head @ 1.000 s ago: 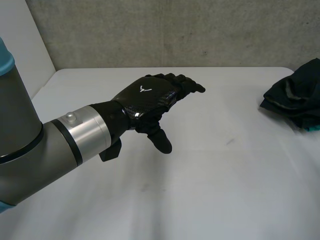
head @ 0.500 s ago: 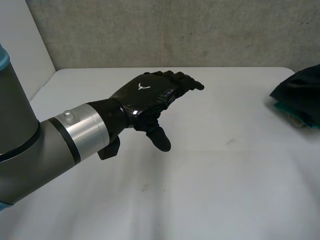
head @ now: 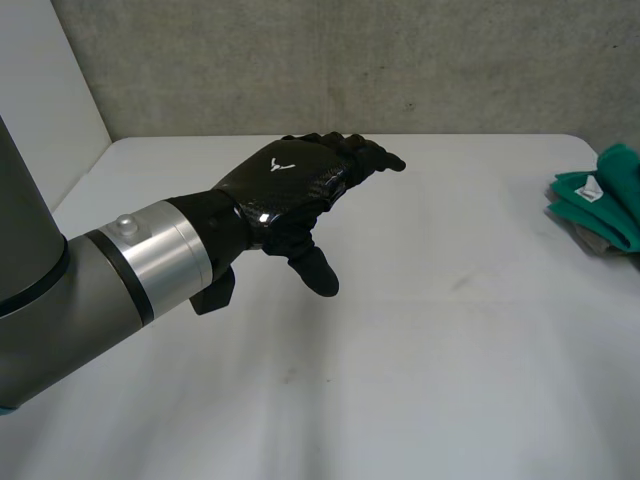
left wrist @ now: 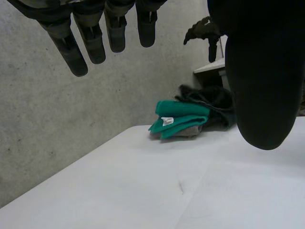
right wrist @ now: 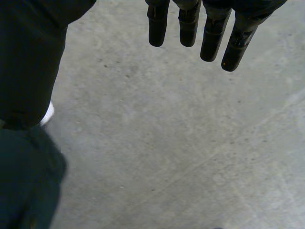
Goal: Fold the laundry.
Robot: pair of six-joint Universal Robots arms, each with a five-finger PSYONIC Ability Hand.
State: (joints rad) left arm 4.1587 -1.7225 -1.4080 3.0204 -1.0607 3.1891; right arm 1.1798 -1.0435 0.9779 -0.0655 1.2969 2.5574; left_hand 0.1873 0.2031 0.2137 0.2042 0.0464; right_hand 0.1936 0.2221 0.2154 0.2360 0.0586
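Head view gives me the broad white table (head: pixel 430 380) first, and the stretch of it in front of the robot carries no spread-out garment. Over its near left part reaches the grey left arm (head: pixel 60 300), ending in the black left hand (head: pixel 290 185), which hovers above the tabletop with its fingers held straight and slightly fanned, thumb pointing down, gripping nothing. The left wrist view agrees: straight fingers, thumb well apart from them, bare table under the palm. The laundry sits as a small pile at the table's far right edge, well apart from that hand. In it I see a dark crumpled cloth (left wrist: pixel 209 100) at the back, a green folded cloth (head: pixel 610 190) in front of it, and a thin grey piece (left wrist: pixel 183 132) touching the green one from underneath. A small white label (left wrist: pixel 167 121) shows on the green cloth's fold. The right hand (right wrist: pixel 213 33) hangs over a grey concrete surface (right wrist: pixel 167 143), fingers straight and holding nothing; a dark shape (right wrist: pixel 24 191) beside its thumb I cannot identify. My reading is that the green cloth is already folded and stacked, while the dark one looks unfolded, so a piece has to be brought to the middle before folding can go on.
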